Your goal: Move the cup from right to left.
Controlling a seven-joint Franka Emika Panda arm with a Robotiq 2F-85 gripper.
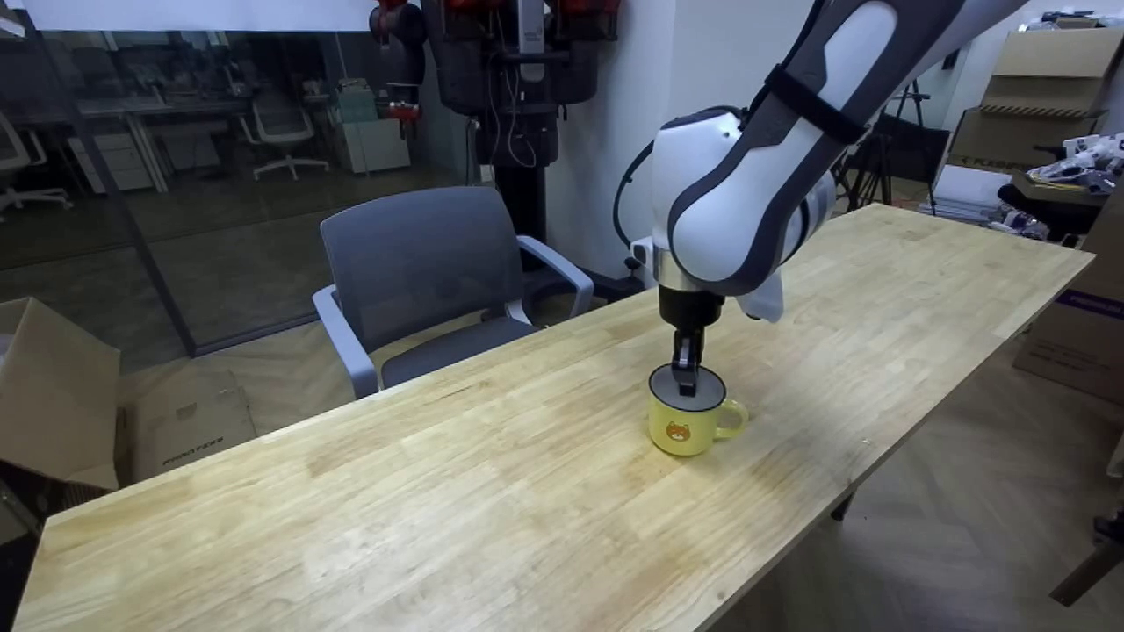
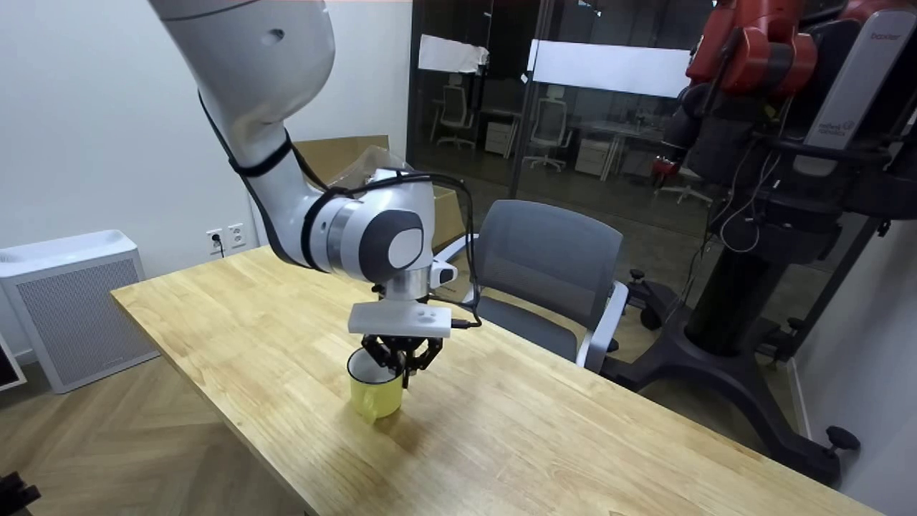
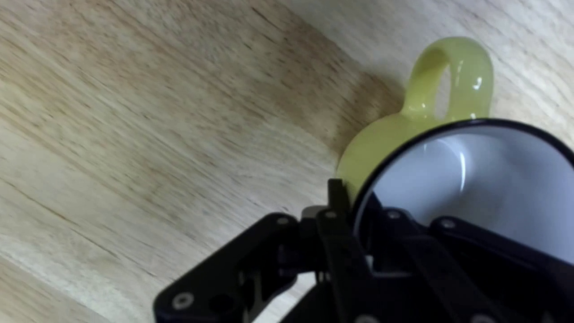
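Observation:
The yellow cup (image 1: 674, 436) stands upright on the long wooden table, with a dark rim, white interior and a small animal face on its side. Its handle points right in that exterior view and toward the camera in the other exterior picture of the cup (image 2: 381, 398). My gripper (image 1: 688, 386) points straight down at the rim; it also shows in an exterior view (image 2: 403, 374). In the wrist view, the gripper (image 3: 354, 199) straddles the wall of the cup (image 3: 374, 146), one finger outside and one inside. The fingers are close together on the wall. The inner fingertip is partly hidden.
The wooden table (image 1: 421, 491) stretches away on both sides of the cup. A grey chair (image 1: 430, 272) stands against its far edge. A black and red robot (image 2: 759, 143) stands behind. Cardboard boxes (image 1: 53, 386) lie beyond the table's end.

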